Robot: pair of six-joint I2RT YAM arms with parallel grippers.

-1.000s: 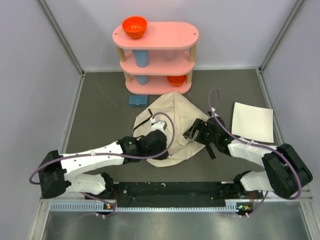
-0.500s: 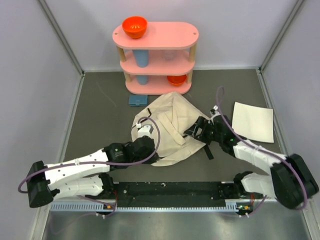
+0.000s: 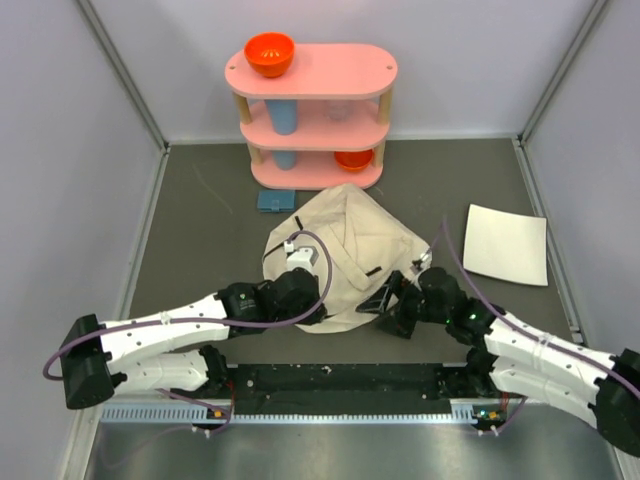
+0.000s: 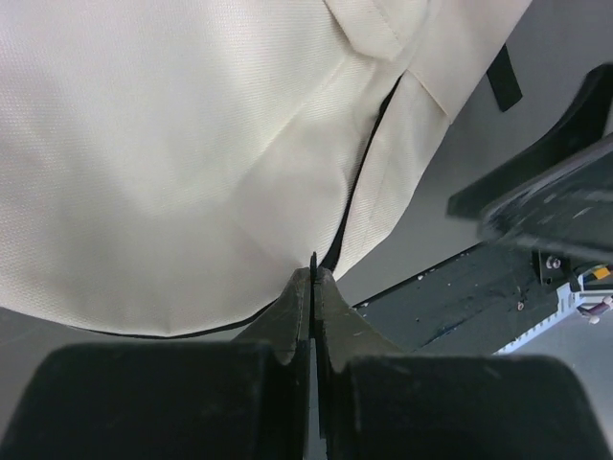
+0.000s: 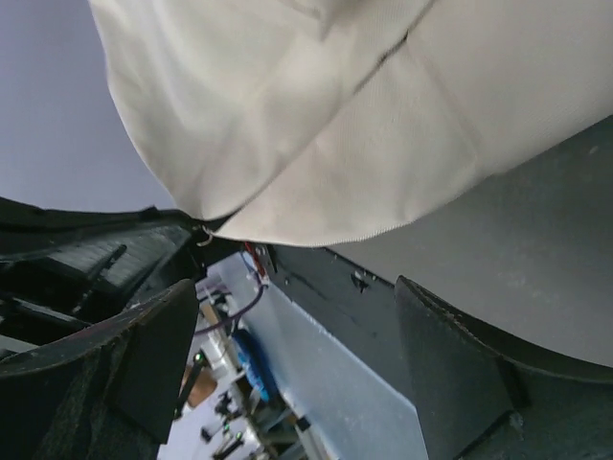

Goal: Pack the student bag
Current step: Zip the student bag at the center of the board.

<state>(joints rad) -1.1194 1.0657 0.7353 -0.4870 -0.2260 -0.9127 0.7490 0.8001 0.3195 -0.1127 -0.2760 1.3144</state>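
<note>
The student bag [image 3: 350,245], a cream canvas backpack, lies flat at the middle of the table. It fills the upper part of the left wrist view as the student bag [image 4: 192,144] and of the right wrist view as the student bag [image 5: 402,125]. My left gripper [image 3: 322,312] is at its near edge. In its own view, my left gripper [image 4: 313,273] is shut with a thin black tab of the bag's zipper line pinched between the tips. My right gripper [image 3: 388,300] stands open at the bag's near right corner. Nothing sits in my right gripper [image 5: 297,331], and the bag's hem hangs just above it.
A pink three-tier shelf [image 3: 312,72] stands at the back, holding an orange bowl [image 3: 270,53], a blue cup [image 3: 283,116] and a second orange bowl [image 3: 352,158]. A small blue object [image 3: 274,200] lies in front of it. A flat white sheet [image 3: 507,243] lies right.
My right arm has drawn back toward the near edge, its gripper sliding from the bag's right side to its near right corner. My left gripper stays shut and has shifted slightly.
</note>
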